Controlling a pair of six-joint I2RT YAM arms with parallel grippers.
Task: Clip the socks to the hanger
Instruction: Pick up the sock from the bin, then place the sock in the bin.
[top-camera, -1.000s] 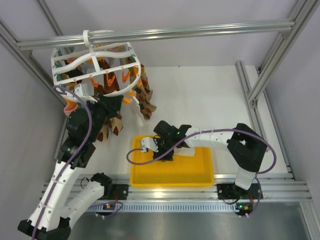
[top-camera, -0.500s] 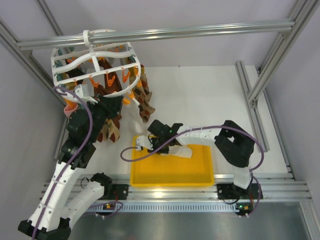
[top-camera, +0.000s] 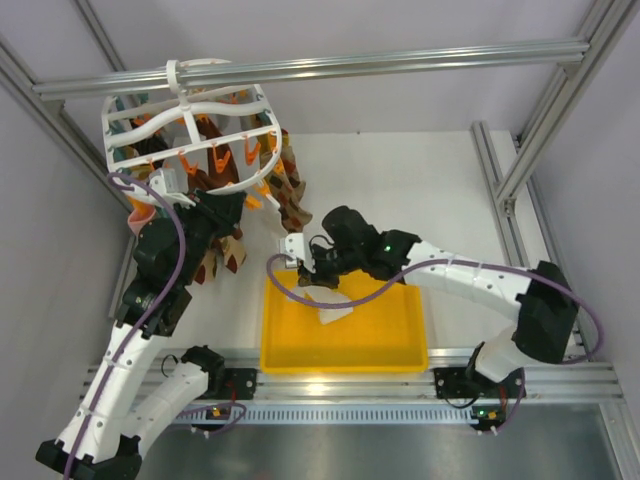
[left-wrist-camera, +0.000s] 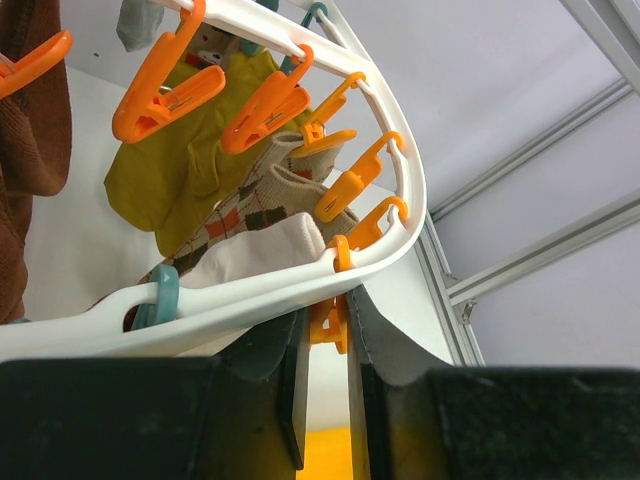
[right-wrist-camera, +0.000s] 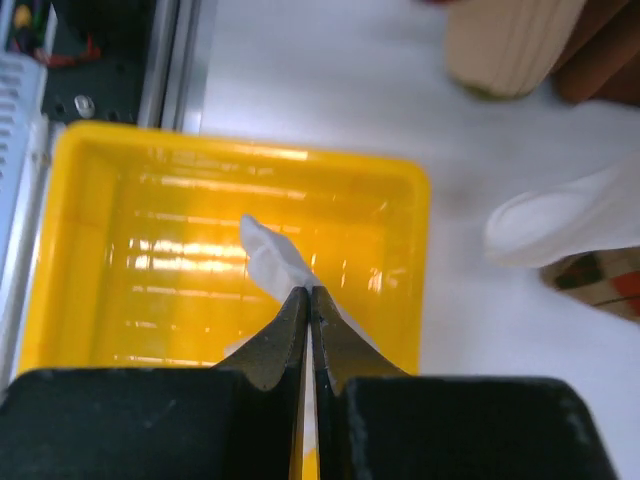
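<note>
The white lattice hanger (top-camera: 190, 130) hangs from the top rail at the back left, with orange and teal clips. My left gripper (top-camera: 243, 203) is at its near rim (left-wrist-camera: 250, 300), shut on an orange clip (left-wrist-camera: 335, 325) and squeezing it. One cream-white sock (top-camera: 275, 228) hangs from the hanger beside that clip; it also shows in the left wrist view (left-wrist-camera: 265, 250). My right gripper (top-camera: 316, 280) is shut on the other cream-white sock (top-camera: 335, 310), which dangles over the yellow tray. The right wrist view has the pinched sock (right-wrist-camera: 270, 255) at the fingertips (right-wrist-camera: 308, 296).
The yellow tray (top-camera: 340, 365) sits at the near middle of the table, its rim (right-wrist-camera: 240, 160) below my right gripper. Brown-orange patterned socks (top-camera: 290, 195) and a mustard sock (left-wrist-camera: 190, 170) hang from the hanger. Aluminium frame posts stand at right (top-camera: 530, 140).
My right gripper shut on the sock in the tray and lifted it up toward the back left, nearer the hanger. The left gripper has held still on the clip.
</note>
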